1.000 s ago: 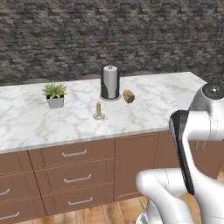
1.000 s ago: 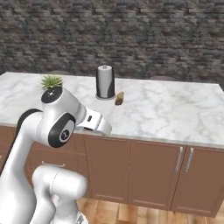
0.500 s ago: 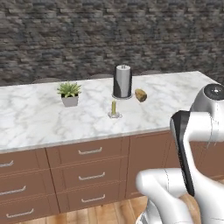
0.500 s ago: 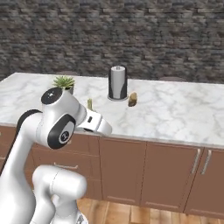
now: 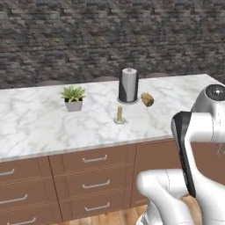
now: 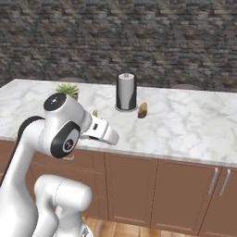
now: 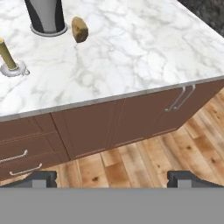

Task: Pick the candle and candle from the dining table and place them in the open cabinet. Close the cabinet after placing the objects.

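We find one candle (image 5: pixel 119 114) standing upright in a shallow silver dish on the dining table (image 5: pixel 39 127), in front of the paper-towel stand (image 5: pixel 128 85) and apart from it. In the hand view the same candle (image 7: pixel 7 54) sits left of the stand (image 7: pixel 45 15). A brown lump (image 5: pixel 147 99) lies just to the right of the stand, and a potted plant (image 5: pixel 73 97) stands well to its left. We cannot make out a second candle, nor an open cabinet.

The gripper (image 7: pixel 112 177) hangs in front of the table, higher than its edge, with its fingertips (image 7: pixel 39 178) spread wide and nothing between them.

Risks, in our judgement: the candle is slim and its dish shallow, so an off-centre closing could tip it or push it toward the stand. A reach to the right of the stand could take the lump instead. Coming down too low, the hand could strike the marble lip.
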Robot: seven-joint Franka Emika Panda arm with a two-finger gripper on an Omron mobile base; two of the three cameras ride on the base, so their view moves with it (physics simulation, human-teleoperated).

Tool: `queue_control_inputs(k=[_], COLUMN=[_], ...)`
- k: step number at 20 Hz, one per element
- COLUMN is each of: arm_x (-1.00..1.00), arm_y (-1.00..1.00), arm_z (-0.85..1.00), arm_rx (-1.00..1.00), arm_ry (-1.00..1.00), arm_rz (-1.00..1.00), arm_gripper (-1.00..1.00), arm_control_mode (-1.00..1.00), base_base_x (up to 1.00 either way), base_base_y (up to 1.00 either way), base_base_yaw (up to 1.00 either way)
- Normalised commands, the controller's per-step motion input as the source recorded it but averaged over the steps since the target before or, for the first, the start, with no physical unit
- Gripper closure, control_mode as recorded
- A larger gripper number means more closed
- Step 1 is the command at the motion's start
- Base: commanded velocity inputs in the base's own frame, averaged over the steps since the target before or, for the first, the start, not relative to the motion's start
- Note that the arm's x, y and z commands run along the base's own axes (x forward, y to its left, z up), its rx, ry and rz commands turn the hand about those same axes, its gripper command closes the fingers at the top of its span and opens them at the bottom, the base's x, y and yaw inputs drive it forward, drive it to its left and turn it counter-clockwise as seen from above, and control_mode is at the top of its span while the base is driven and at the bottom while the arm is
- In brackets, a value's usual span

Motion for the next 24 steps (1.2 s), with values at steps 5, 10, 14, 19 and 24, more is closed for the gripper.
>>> queue_control_inputs(k=[5,10,14,19,24], arm_x=[0.0,0.0,0.0,0.0,0.0], arm_y=[0.0,0.0,0.0,0.0,0.0], arm_z=[0.0,0.0,0.0,0.0,0.0], arm_rx=[0.0,0.0,0.0,0.0,0.0], arm_ry=[0.0,0.0,0.0,0.0,0.0], arm_rz=[0.0,0.0,0.0,0.0,0.0], arm_gripper=[-1.0,-1.0,-1.0,-1.0,-1.0], arm_control_mode=[1.0,1.0,1.0,1.0,1.0], base_base_x=[0.5,0.34,0.29,0.24,0.28], base_base_y=[0.26,0.28,0.23,0.23,0.23], base_base_yaw=[0.0,0.0,0.04,0.06,0.09])
